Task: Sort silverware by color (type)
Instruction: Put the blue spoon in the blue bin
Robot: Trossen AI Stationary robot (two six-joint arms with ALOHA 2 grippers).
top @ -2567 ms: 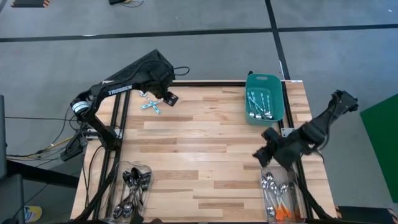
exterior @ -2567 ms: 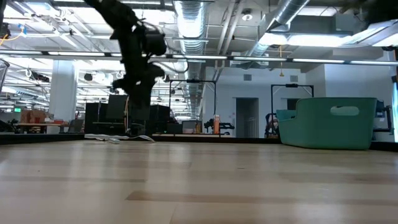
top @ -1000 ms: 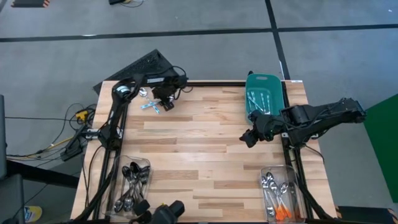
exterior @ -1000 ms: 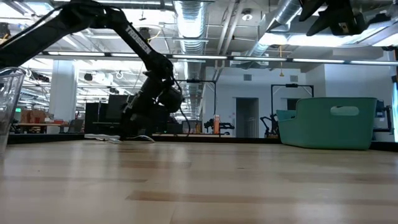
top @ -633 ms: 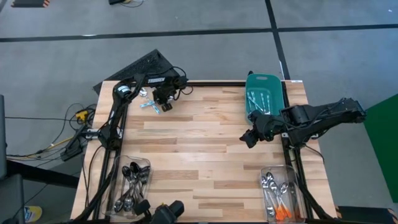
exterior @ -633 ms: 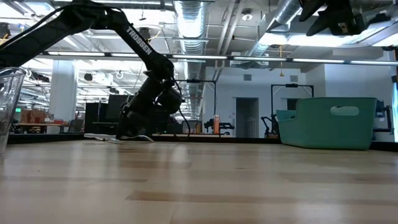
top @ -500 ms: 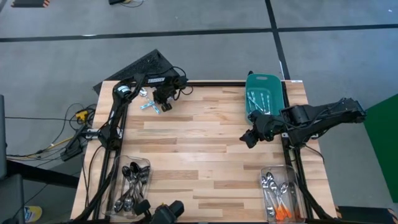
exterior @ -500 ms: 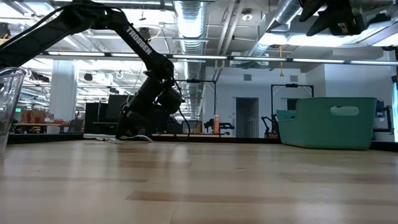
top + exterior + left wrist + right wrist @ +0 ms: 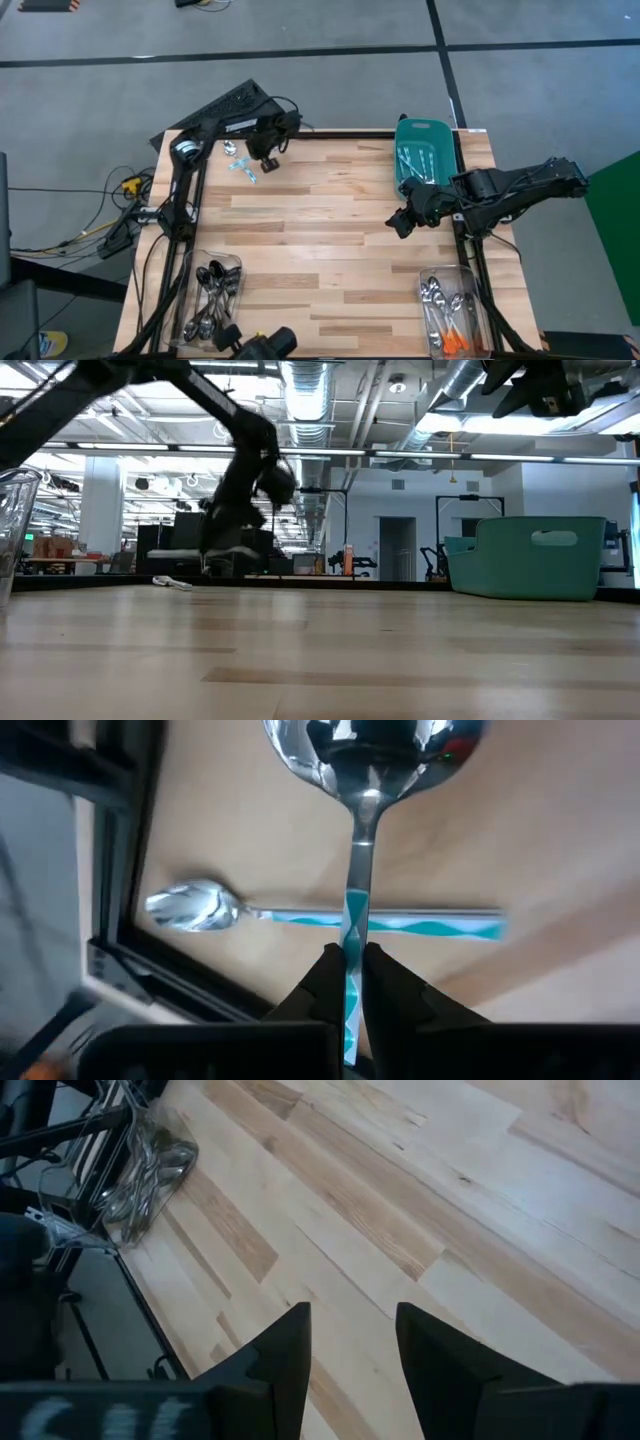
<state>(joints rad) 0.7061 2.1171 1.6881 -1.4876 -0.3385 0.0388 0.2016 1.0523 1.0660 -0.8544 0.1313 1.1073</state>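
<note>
Wooden worktop (image 9: 320,240): the left pincer (image 9: 348,982) has just lifted one blue-handled spoon (image 9: 357,870) off the far-left corner, apparently leaving another spoon (image 9: 320,915) below; right pincer (image 9: 350,1345) hovers wide, empty.

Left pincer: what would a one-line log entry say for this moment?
left pincer: shut on blue spoon, lifted | second blue spoon: on table | right pincer: open, waiting

Light was bright and even, coming from ceiling strips (image 9: 330,400) behind the raised left arm. The spoon bowl (image 9: 375,750) just ahead of the left gripper (image 9: 352,982) carried sharp glare. Beyond the right gripper (image 9: 352,1348), the tabletop (image 9: 420,1230) looked sharp, its wood grain clear.
</note>
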